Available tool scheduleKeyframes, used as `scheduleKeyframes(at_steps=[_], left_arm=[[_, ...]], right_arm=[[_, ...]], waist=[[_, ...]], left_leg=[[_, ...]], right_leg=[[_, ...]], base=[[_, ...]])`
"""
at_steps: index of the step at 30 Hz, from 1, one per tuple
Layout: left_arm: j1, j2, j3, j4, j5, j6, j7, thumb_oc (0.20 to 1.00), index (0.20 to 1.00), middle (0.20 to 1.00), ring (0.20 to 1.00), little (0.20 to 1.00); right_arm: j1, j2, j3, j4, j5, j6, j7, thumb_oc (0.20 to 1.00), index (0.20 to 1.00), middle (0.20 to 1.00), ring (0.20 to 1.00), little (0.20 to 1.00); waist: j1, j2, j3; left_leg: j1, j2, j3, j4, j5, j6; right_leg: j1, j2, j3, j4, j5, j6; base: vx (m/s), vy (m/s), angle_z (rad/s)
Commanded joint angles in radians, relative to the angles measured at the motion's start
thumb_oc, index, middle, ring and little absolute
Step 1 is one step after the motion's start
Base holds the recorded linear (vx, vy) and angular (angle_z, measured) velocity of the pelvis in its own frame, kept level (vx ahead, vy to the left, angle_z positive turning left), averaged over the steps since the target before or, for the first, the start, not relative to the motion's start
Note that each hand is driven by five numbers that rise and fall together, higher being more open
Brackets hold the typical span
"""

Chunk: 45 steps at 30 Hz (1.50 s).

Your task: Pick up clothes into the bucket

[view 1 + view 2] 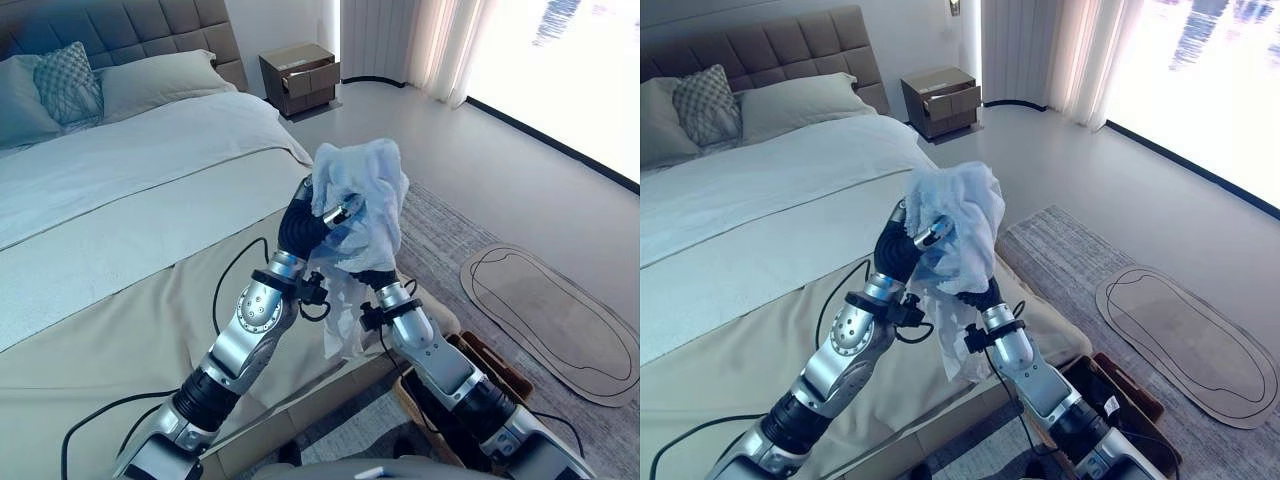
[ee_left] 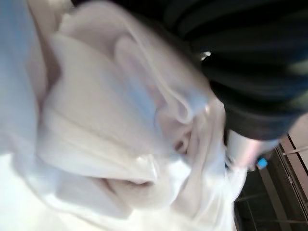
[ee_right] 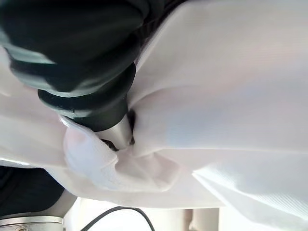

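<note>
A crumpled white and pale-blue cloth (image 1: 365,200) is held up in the air over the bed's foot corner, one end hanging down between my arms. My left hand (image 1: 305,228) grips its left side, with a silver finger curled over the fabric. My right hand (image 1: 375,278) comes up from below and is buried in the bundle. The cloth (image 2: 96,134) bunches close against the dark cover in the left wrist view, and its folds (image 3: 231,96) wrap my right hand in the right wrist view. A brown woven basket (image 1: 500,372) stands on the floor under my right forearm.
The bed (image 1: 120,300) with beige and white covers and pillows lies to the left. A wooden nightstand (image 1: 300,78) stands at the back. A grey rug (image 1: 440,240) and an oval mat (image 1: 560,320) lie on the floor to the right.
</note>
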Motion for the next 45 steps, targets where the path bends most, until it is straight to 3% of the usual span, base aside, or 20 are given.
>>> scheduleKeyframes(at_steps=[1,6,16,28,36,45], left_arm=[[-0.066,-0.015,0.03,-0.051,-0.036,-0.089,0.004,1.0,1.0,1.0,1.0,1.0],[0.003,-0.02,0.089,-0.043,-0.116,-0.103,-0.007,1.0,1.0,1.0,1.0,1.0],[0.092,-0.01,0.174,-0.027,-0.075,-0.111,0.01,1.0,1.0,1.0,1.0,1.0],[0.309,-0.01,0.314,0.185,-0.052,-0.088,-0.042,1.0,1.0,1.0,1.0,1.0],[0.351,-0.028,0.324,0.366,-0.044,-0.073,-0.1,1.0,1.0,1.0,1.0,1.0],[0.359,-0.039,0.326,0.471,-0.023,-0.063,-0.118,1.0,1.0,1.0,1.0,1.0]], right_arm=[[-0.095,0.067,-0.045,-0.07,0.028,-0.102,-0.011,0.2,0.2,0.2,0.2,0.2],[-0.047,0.047,-0.088,-0.052,0.019,-0.092,-0.021,0.2,0.2,0.2,0.2,0.2],[0.031,0.037,-0.181,-0.004,0.058,-0.104,-0.035,0.2,0.2,0.2,0.2,0.2],[0.214,-0.019,-0.517,-0.089,0.03,-0.151,-0.098,0.2,0.2,0.2,0.2,0.2],[0.25,-0.025,-0.683,-0.097,0.009,-0.186,-0.147,0.2,0.2,0.2,0.2,0.2],[0.268,-0.014,-0.749,-0.12,0.09,-0.219,-0.119,0.2,0.2,0.2,0.2,0.2]], waist=[[0.007,-0.064,-0.026],[0.007,-0.065,-0.029],[0.008,-0.067,-0.028],[-0.002,-0.068,-0.037],[-0.014,-0.067,-0.043],[-0.027,-0.064,-0.041]], left_leg=[[-0.012,-0.039,-0.011,0.077,-0.067,0.051],[-0.009,-0.038,-0.008,0.077,-0.067,0.05],[0.001,-0.035,-0.009,0.074,-0.076,0.049],[0.007,-0.031,0.001,0.071,-0.078,0.05],[0.0,-0.031,0.005,0.075,-0.073,0.052],[-0.001,-0.031,0.014,0.075,-0.074,0.053]], right_leg=[[-0.044,-0.021,0.014,0.101,-0.002,0.009],[-0.042,-0.022,0.014,0.102,-0.001,0.009],[-0.034,-0.017,0.016,0.1,-0.009,0.008],[-0.032,-0.016,0.019,0.099,-0.008,0.011],[-0.044,-0.016,0.024,0.102,0.0,0.012],[-0.052,-0.013,0.039,0.105,0.002,0.012]], base=[[0.0,0.0,0.0],[0.0,0.0,0.0],[0.0,0.0,0.0],[0.0,0.0,0.0],[-0.01,-0.001,-0.01],[-0.01,-0.003,-0.05]])
